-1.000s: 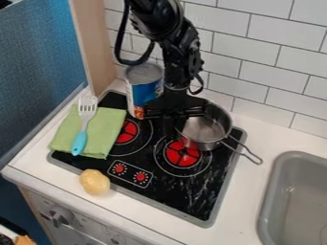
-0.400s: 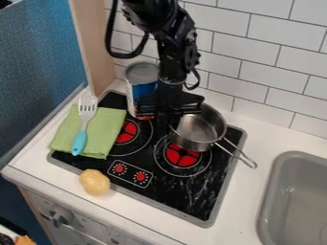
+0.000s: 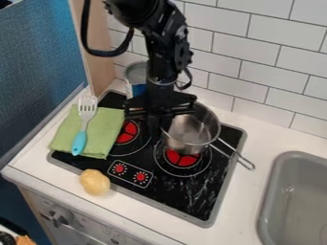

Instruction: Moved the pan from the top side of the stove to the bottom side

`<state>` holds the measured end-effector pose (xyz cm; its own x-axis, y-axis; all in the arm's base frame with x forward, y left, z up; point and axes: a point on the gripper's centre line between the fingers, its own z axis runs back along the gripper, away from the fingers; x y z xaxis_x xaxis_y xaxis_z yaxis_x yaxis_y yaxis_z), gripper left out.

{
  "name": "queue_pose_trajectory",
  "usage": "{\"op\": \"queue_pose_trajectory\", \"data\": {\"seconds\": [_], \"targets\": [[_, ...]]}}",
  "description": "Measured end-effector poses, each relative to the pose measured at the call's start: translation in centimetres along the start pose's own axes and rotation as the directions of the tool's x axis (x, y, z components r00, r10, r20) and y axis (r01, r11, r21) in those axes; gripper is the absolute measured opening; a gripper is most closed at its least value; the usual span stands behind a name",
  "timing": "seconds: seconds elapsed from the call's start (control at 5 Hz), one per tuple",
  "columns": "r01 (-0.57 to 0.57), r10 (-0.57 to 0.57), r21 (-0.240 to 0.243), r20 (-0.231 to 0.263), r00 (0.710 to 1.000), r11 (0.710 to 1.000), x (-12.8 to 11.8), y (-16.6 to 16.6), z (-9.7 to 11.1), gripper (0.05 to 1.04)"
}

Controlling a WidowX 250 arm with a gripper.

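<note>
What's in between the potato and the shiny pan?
In the camera view, the black stove top lies between the potato and the pan, with a red knob near the potato and thin rings closer to the pan.

Metal pan (image 3: 194, 128) beside the black gripper (image 3: 158, 131), perhaps touching, partly over a red burner (image 3: 182, 159)

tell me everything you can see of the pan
The pan is a small, round, deep one of shiny silver metal, with a bare grey inside and a long handle made of a looped wire. It sits open side up, without a lid, over the upper right part of the black stove, partly covering a red burner. Its handle points toward the sink, its end past the stove's edge. The gripper is at its left rim.
</note>
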<state>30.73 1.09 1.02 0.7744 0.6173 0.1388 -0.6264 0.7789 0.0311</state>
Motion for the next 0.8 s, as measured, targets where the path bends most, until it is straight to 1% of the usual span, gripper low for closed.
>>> {"op": "queue_pose_trajectory", "data": {"seconds": [0.2, 0.4, 0.6, 0.8], "targets": [[0.000, 0.000, -0.001, -0.015, 1.000, 1.000, -2.3, 0.1, -0.3, 0.078], [-0.004, 0.004, 0.007, -0.042, 0.999, 1.000, -4.7, 0.7, -0.9, 0.078], [0.025, -0.023, 0.024, -0.068, 0.997, 0.999, -7.0, 1.0, -1.6, 0.074], [0.019, -0.016, 0.038, -0.075, 0.997, 0.999, -8.0, 1.1, -1.8, 0.074]]}}
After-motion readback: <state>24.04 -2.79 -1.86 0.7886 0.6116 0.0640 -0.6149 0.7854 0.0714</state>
